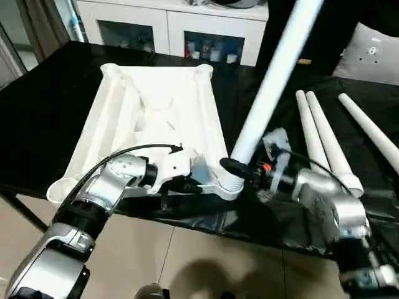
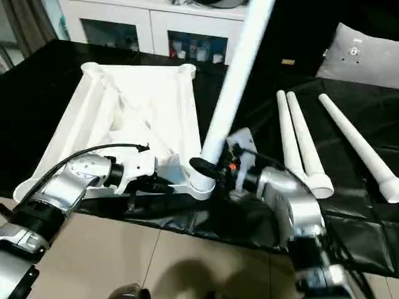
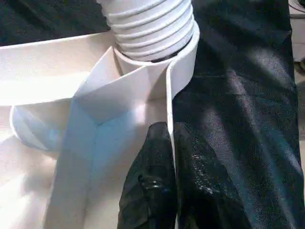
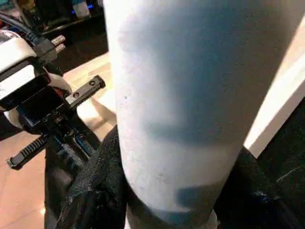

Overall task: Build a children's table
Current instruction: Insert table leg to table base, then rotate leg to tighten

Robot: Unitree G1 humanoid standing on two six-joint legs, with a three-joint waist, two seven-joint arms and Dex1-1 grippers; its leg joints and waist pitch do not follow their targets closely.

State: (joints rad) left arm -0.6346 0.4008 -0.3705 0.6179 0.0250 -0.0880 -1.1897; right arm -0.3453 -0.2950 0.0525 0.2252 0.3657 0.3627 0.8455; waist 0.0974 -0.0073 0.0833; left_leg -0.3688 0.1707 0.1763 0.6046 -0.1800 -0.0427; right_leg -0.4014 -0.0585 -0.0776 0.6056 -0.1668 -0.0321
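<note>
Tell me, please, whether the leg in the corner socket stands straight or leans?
Leaning. The leg, its threaded collar in the near corner socket, tilts away to the right, gripped by the right pincer.

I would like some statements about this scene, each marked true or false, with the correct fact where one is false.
1. The tabletop lies with its ribbed underside facing up. True.
2. The right end effector grips a leg standing in a near corner socket. True.
3. The leg's threads are fully hidden inside the socket. False: in the left wrist view several thread rings show above the socket.
4. Four spare legs lie on the black table. False: three spare legs lie there, to the robot's right.
5. The left end effector is wide open over the floor. False: it is shut on the tabletop's edge wall by that socket.
</note>
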